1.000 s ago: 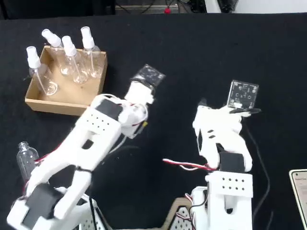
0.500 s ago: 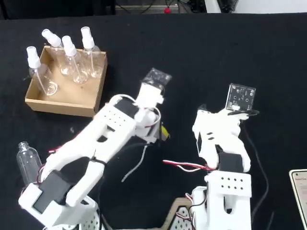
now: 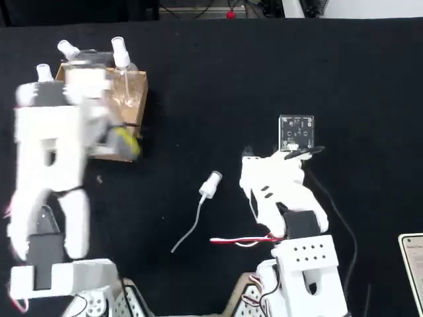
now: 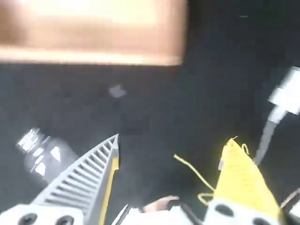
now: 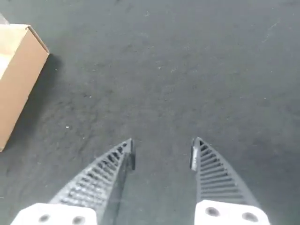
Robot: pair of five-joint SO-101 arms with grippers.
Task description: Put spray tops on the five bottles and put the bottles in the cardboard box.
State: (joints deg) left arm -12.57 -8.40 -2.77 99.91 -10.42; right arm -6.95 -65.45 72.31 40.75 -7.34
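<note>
Our left gripper (image 4: 173,138), spread empty, hangs beside the capless bottle (image 4: 40,152); the spray top (image 3: 210,183) lies nearer our spread right gripper (image 5: 163,140).

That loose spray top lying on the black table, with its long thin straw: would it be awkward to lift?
Probably very light: the spray top is a small plastic head. Its thin tube curves, so it would likely flex and swing when lifted. Lying on its side, it may pivot if nudged.

no legible text, labels or numbers, print on white card (image 3: 414,259) unreadable
</note>
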